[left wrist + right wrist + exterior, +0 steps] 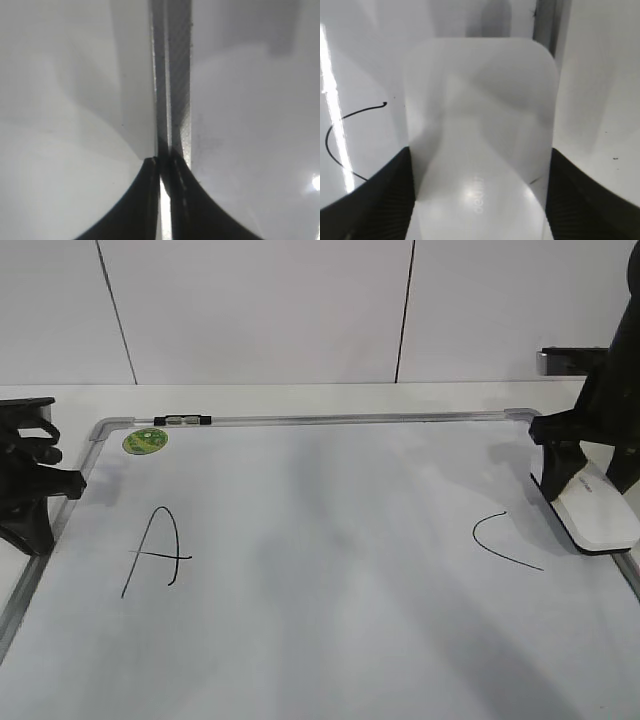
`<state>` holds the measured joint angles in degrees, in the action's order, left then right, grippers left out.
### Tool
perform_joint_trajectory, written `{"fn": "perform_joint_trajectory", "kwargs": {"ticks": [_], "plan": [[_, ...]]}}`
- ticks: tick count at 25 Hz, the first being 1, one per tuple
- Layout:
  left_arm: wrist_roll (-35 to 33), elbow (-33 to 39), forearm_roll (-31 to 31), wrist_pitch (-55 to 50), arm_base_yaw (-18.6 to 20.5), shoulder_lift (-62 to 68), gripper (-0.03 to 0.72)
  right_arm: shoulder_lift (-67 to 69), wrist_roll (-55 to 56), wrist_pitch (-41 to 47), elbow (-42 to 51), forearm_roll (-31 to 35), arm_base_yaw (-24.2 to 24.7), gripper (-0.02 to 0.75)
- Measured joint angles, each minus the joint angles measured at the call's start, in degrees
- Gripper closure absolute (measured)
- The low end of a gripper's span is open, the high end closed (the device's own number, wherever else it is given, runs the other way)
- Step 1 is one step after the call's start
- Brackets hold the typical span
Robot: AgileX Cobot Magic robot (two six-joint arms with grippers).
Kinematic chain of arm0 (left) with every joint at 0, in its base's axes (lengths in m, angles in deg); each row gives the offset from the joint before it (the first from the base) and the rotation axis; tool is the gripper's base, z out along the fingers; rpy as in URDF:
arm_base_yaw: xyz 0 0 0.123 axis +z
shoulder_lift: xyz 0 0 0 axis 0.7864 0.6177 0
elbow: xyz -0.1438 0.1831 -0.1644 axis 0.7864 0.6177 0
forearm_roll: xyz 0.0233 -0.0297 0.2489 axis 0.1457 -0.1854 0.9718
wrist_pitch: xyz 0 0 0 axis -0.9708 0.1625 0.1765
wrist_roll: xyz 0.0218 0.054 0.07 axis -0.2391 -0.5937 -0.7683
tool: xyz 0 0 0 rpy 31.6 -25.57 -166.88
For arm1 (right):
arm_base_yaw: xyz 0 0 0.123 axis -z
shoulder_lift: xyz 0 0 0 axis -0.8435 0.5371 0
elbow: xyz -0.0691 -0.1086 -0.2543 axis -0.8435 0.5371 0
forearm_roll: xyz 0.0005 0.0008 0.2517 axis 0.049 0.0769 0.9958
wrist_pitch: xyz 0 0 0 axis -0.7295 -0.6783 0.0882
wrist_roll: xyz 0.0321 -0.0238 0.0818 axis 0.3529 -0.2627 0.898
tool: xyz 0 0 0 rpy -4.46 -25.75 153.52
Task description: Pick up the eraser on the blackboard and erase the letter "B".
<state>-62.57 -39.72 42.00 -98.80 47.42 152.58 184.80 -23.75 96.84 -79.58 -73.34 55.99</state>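
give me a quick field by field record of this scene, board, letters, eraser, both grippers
board: blackboard, a white dry-erase surface in a silver frame, lying flat
letters visible: A at left, C at right; no letter "B" to be seen between them
eraser: eraser, white, at the board's right edge beside the C
right gripper: right gripper, fingers on both sides of the eraser
left gripper: left gripper, shut, empty, over the frame at the board's left edge
other: green magnet, top left corner
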Motion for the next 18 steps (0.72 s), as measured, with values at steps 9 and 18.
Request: {"fn": "perform_joint_trajectory", "kwargs": {"ticks": [9,18], "plan": [[0.0,0.0,0.0,0.0,0.0,0.0,0.671,0.0,0.0,0.0,0.0,0.5,0.0,0.201],[0.0,0.0,0.0,0.0,0.0,0.0,0.671,1.9,0.0,-0.1,0.0,0.5,0.0,0.201]]}}
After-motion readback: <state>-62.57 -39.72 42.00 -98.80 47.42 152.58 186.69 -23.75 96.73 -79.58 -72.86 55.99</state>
